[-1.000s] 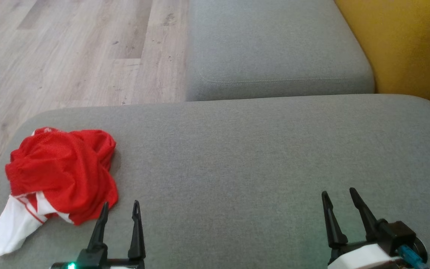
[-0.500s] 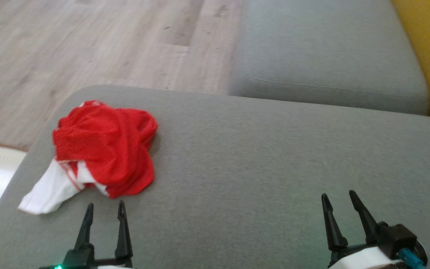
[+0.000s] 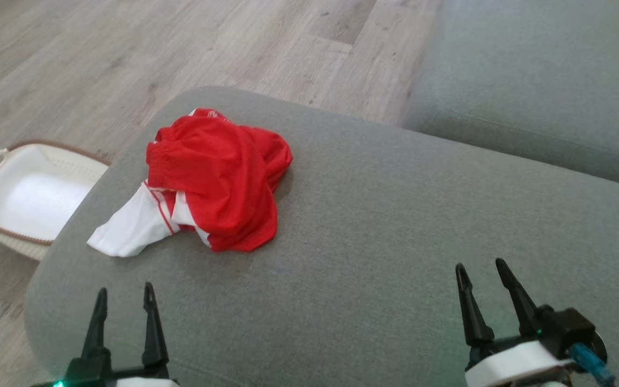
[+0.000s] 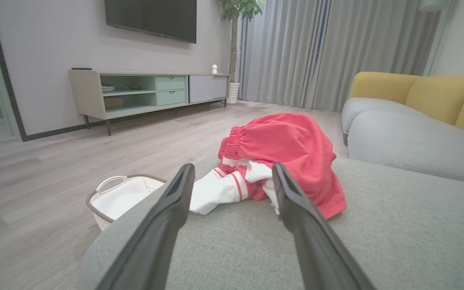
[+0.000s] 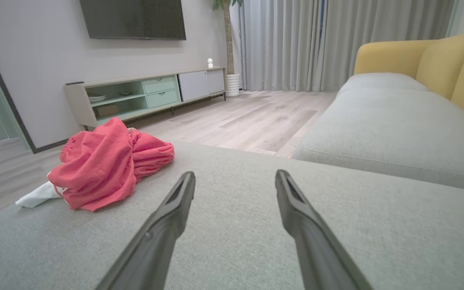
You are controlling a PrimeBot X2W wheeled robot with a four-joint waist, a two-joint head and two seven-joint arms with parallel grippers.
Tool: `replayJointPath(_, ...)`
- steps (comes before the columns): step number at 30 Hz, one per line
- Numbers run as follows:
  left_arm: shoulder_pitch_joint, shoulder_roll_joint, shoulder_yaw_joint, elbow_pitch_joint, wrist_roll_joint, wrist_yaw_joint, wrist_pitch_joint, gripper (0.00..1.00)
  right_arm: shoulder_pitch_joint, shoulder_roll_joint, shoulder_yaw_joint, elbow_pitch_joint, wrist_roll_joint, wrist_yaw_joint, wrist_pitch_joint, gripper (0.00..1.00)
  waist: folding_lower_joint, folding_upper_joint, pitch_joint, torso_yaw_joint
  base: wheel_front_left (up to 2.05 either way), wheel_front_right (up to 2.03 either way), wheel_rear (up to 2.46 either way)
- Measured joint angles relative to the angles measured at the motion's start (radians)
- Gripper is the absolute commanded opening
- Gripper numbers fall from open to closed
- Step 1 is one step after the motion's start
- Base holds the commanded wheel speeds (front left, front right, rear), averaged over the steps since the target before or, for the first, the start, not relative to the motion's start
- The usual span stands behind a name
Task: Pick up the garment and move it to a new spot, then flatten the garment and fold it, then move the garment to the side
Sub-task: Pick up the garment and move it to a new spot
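The head has turned: on the big grey cushion (image 3: pixel 395 226) the red garment (image 3: pixel 218 183) now lies bunched left of the middle. The left gripper (image 3: pixel 124 288) and right gripper (image 3: pixel 479 264) wait low down, fingers spread, nothing picked up yet

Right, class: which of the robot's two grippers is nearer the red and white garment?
The left gripper, at the head view's lower left: the garment lies just beyond its fingertips, while the right gripper sits far across the grey cushion.

light: soft, even | shadows: faint | head view — slight blur | wrist edges — bowed
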Motion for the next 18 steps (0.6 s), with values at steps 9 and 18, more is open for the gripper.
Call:
replayJointPath(9, 0.0, 0.0, 0.014, -0.027, -0.002, 0.013, 0.0, 1.0, -0.034, 0.0, 0.011, 0.007, -0.007, 0.0, 0.0, 1.0, 0.0, 0.0, 0.036, 0.032, 0.0, 0.0, 0.0)
replayJointPath(18, -0.156, 0.041, 0.043, -0.047, 0.037, -0.017, 0.0, 1.0, -0.03, 0.0, -0.022, 0.003, -0.063, 0.0, 0.0, 1.0, -0.0001, 0.0, 0.073, 0.063, 0.0, 0.0, 0.0)
